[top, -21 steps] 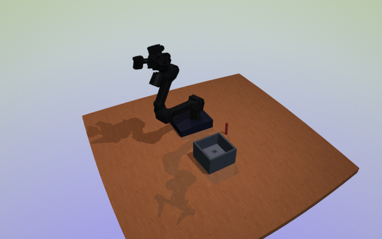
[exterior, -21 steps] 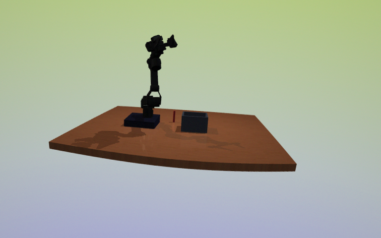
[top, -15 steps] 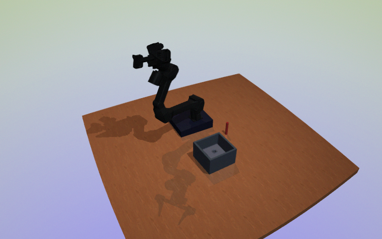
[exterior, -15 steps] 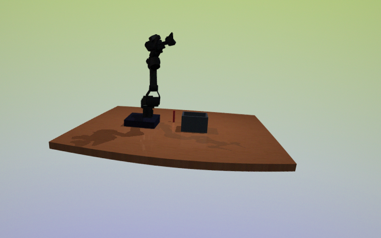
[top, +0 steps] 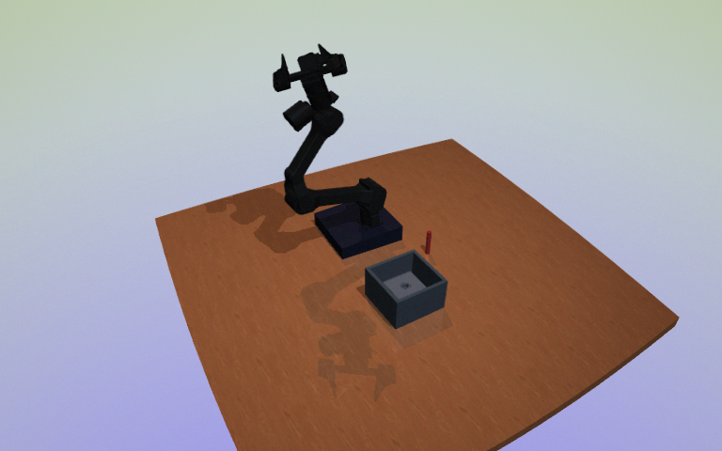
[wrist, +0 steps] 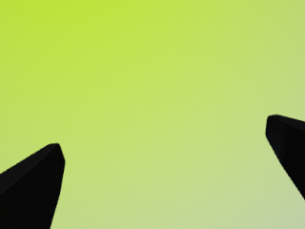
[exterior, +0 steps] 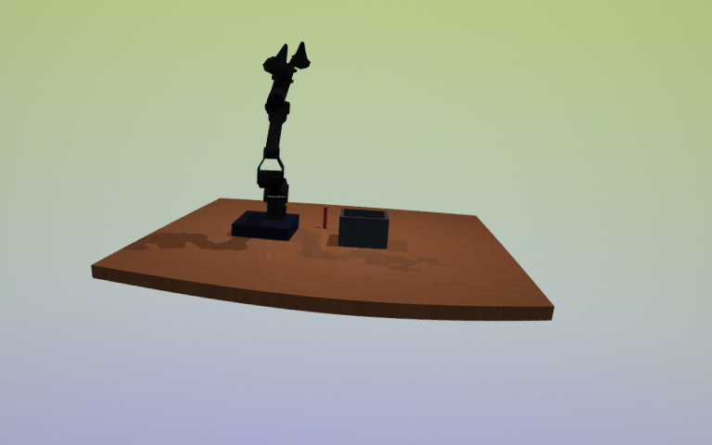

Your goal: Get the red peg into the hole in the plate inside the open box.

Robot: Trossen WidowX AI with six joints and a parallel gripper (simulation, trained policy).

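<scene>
Your worktop (top: 506, 318) (exterior: 314, 273) carries the red peg (top: 428, 242) (exterior: 324, 218), upright outside the open box (top: 421, 303) (exterior: 362, 231), at its one o'clock in the top view; your claw (top: 302, 49) (exterior: 294, 44) (wrist: 166, 138), released, points upward high above, at eleven o'clock.

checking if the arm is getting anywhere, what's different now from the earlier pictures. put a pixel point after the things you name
The hand (top: 301, 49) (exterior: 294, 43) (wrist: 166, 138) has turned, its two fingers now pointing up and apart in the top view. Nothing was taken hold of or let go: it is open. The red peg (top: 428, 242) (exterior: 324, 218) stands upright outside the open box (top: 420, 307) (exterior: 362, 232), both as before.
</scene>
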